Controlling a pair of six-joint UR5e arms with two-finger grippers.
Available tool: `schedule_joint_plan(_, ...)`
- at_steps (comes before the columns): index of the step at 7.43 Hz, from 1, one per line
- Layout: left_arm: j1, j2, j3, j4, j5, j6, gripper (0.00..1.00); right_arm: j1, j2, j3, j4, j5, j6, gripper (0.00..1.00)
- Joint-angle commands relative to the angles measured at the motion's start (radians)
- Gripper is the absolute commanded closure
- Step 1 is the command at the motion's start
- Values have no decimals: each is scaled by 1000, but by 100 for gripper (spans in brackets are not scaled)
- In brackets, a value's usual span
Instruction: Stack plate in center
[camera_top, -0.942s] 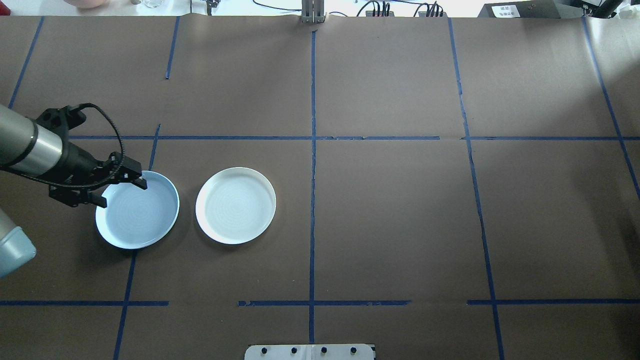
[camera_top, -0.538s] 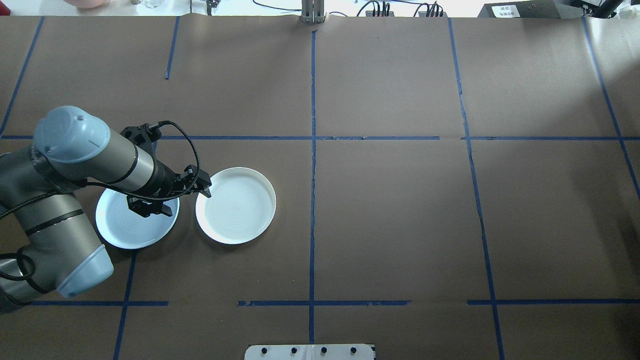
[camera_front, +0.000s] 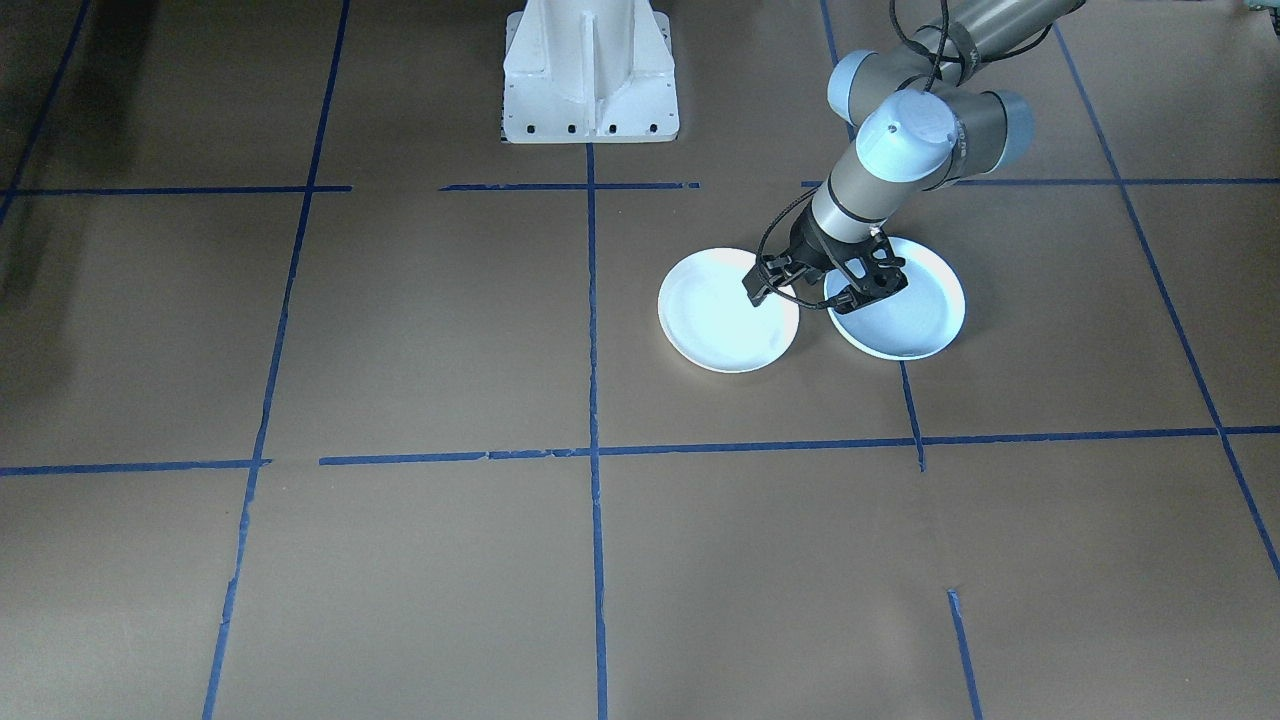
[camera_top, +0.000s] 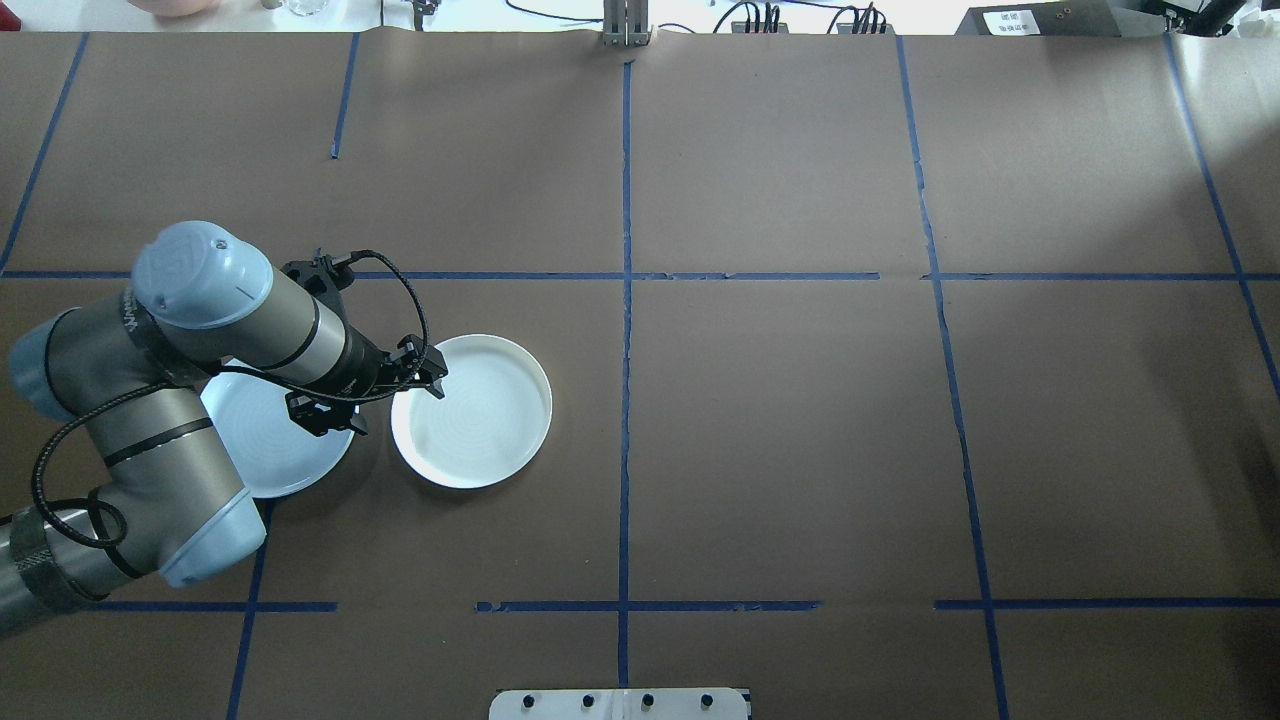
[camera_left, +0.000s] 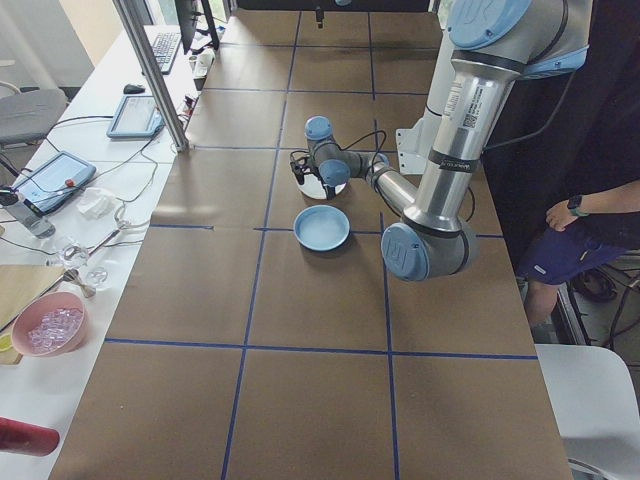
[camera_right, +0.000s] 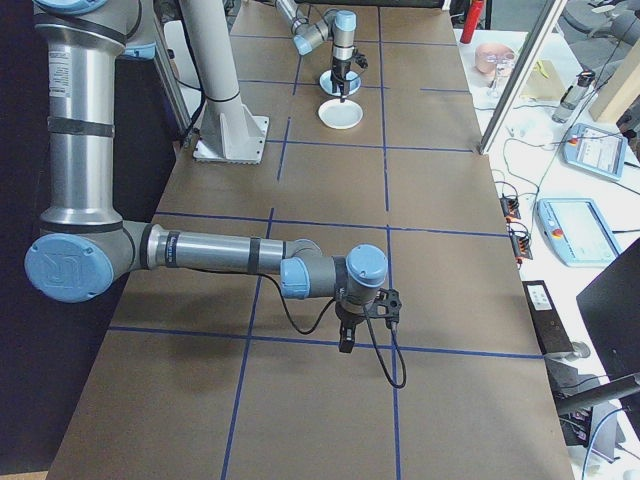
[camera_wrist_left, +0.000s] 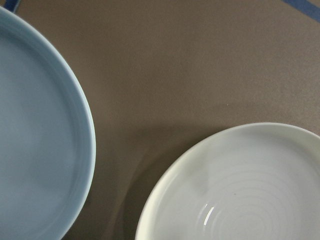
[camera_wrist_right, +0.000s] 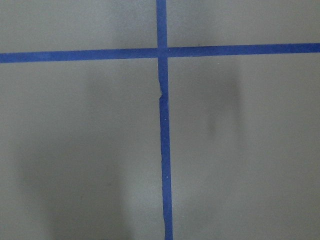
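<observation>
The center, a pale blue plate with a lighter rim, lies left of the table's middle. Close on its right lies a white plate with faint rings. My left gripper hangs open and empty over the gap between the two. One fingertip is over the white plate's left rim, the other over the blue plate's right edge. The left wrist view shows both rims and bare table between them. My right gripper hovers high over a tape cross far from the plates; I cannot tell if it is open.
Blue tape lines divide the brown table. The white robot base stands at the near edge. A side bench with tablets, glasses and a pink bowl runs along the far edge. A person stands by the robot.
My left arm has swung right, carrying the open gripper from the blue plate's far-left rim across it to the gap beside the white plate. Neither plate has moved.
</observation>
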Motion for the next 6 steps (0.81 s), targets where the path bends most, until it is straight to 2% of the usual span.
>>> schedule_joint_plan(1, 14, -1, 17, -2, 0, 5, 16, 0, 0, 0, 0, 0, 0, 0)
schedule_joint_plan(2, 15, -1, 17, 0, 0, 5, 24, 0, 0, 0, 0, 0, 0, 0)
schedule_joint_plan(3, 15, -1, 17, -2, -1, 6, 39, 0, 0, 0, 0, 0, 0, 0)
schedule_joint_plan(5, 14, 1, 17, -2, -1, 8, 82, 0, 0, 0, 0, 0, 0, 0)
schedule_joint_plan(6, 14, 2, 12, -2, 0, 10, 97, 0, 0, 0, 0, 0, 0, 0)
